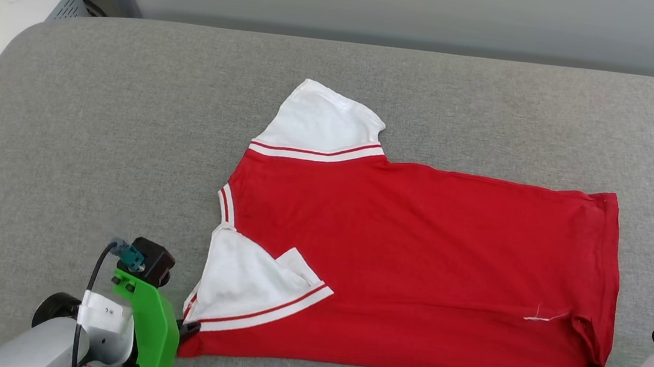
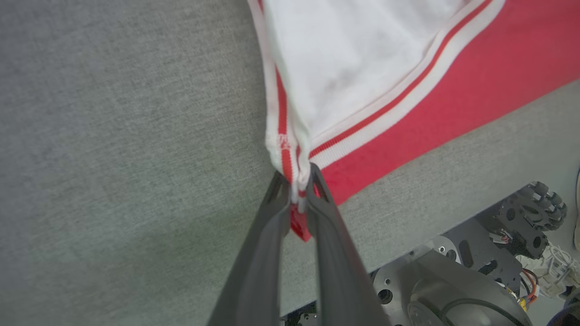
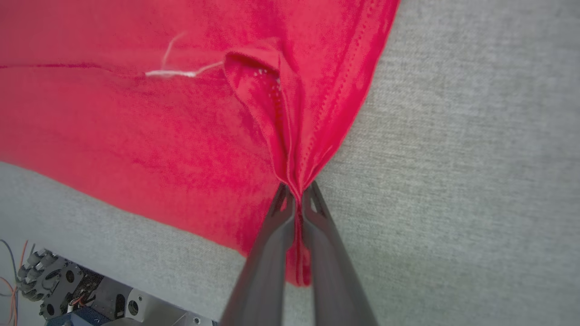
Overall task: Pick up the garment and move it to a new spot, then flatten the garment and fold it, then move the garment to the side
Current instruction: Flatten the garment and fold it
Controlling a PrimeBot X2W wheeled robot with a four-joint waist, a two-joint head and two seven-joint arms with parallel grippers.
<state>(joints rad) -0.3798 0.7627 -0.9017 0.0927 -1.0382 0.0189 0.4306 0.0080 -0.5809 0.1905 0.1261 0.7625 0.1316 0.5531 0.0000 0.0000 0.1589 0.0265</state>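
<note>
On the grey fabric-covered surface (image 1: pixel 93 153), toward its near edge, the garment (image 1: pixel 415 266) is spread nearly flat. It is a red short-sleeved T-shirt of thin soft fabric with white sleeves and red-and-white striped trim. Its long axis is laid across the head view, with the striped collar (image 1: pixel 226 203) turned to the robot's left and the hem (image 1: pixel 605 279) to its right. The far white sleeve (image 1: pixel 324 119) is pointed away from the robot, and the near white sleeve (image 1: pixel 243 287) is folded inward over the red body.

The left gripper (image 2: pixel 297 176) is closed on the near left corner, where striped trim and red fabric are pinched between its long dark fingers. The right gripper (image 3: pixel 297 188) is clamped on the near hem corner, and bunched folds are drawn in toward its fingertips. A loose white thread (image 1: pixel 544 317) is seen just beside those folds.

In the head view the left gripper is largely hidden behind a green bracket (image 1: pixel 151 323), and the right arm is cut off by the frame edge. Of the collar a short curved strip is seen; the neck opening cannot be made out.
</note>
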